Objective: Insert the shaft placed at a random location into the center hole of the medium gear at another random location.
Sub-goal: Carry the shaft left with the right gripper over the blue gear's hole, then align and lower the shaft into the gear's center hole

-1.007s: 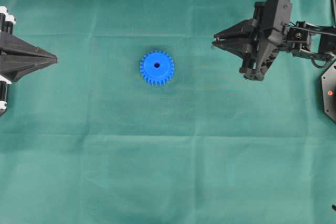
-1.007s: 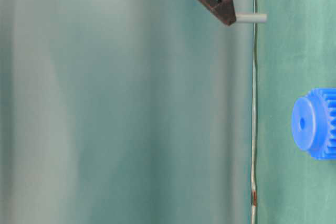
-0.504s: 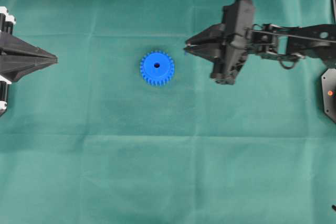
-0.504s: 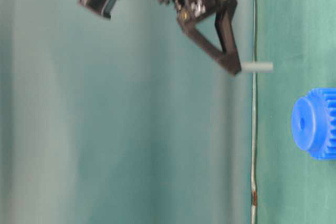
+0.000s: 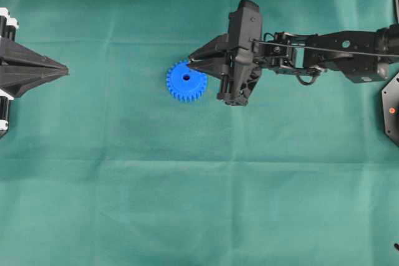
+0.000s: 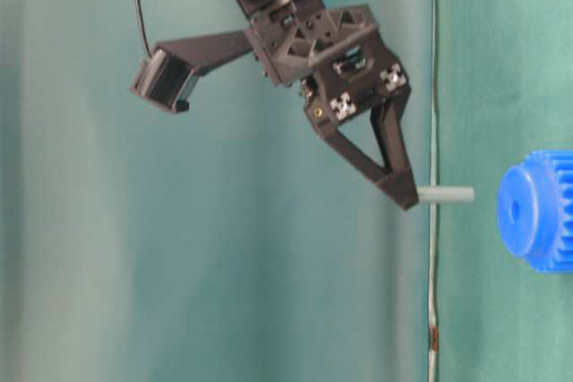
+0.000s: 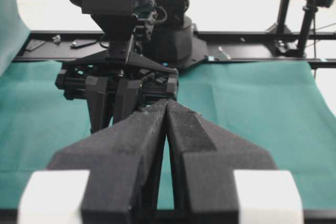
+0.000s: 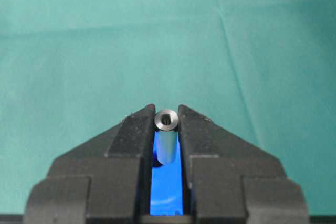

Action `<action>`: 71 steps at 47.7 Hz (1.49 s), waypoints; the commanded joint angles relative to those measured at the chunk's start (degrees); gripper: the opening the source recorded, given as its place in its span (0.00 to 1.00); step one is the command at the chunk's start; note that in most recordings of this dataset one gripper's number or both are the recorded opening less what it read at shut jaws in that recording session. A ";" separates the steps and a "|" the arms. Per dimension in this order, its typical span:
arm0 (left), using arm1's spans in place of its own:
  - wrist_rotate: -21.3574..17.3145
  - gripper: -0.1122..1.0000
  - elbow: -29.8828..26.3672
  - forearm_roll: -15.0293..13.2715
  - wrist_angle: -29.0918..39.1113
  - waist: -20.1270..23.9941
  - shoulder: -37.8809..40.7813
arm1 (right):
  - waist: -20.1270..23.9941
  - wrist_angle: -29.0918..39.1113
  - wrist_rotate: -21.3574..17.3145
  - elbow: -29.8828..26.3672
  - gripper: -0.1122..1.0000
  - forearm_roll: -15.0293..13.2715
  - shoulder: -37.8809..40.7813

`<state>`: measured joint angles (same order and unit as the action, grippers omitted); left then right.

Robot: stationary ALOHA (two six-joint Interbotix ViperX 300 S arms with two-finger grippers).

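Seen from overhead, the right gripper (image 5: 192, 62) is now reaching over the upper right edge of the gear (image 5: 186, 81), having travelled leftward across the green cloth (image 5: 199, 204) from far out on the right a second ago. Its jaws are clamped on the shaft (image 6: 445, 194), which is pointing toward the cloth in the table-level view and hanging just clear of the gear's face, not yet in the hole (image 5: 186, 78). The shaft tip looks slightly off from the hole, so a small sideways correction probably comes before lowering. The left gripper (image 7: 166, 109) is sitting parked at the left edge, jaws pressed together and empty, unmoved. The cloth around the gear is bare on every side, leaving plenty of room for adjusting.
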<state>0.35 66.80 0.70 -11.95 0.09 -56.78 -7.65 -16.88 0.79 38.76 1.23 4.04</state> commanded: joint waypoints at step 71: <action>0.00 0.10 -1.49 0.09 0.35 0.00 0.18 | 0.62 -0.26 -0.62 -3.16 0.22 0.70 3.16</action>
<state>0.35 66.88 0.70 -11.34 0.09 -56.87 -7.12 -16.96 0.79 36.74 1.58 7.82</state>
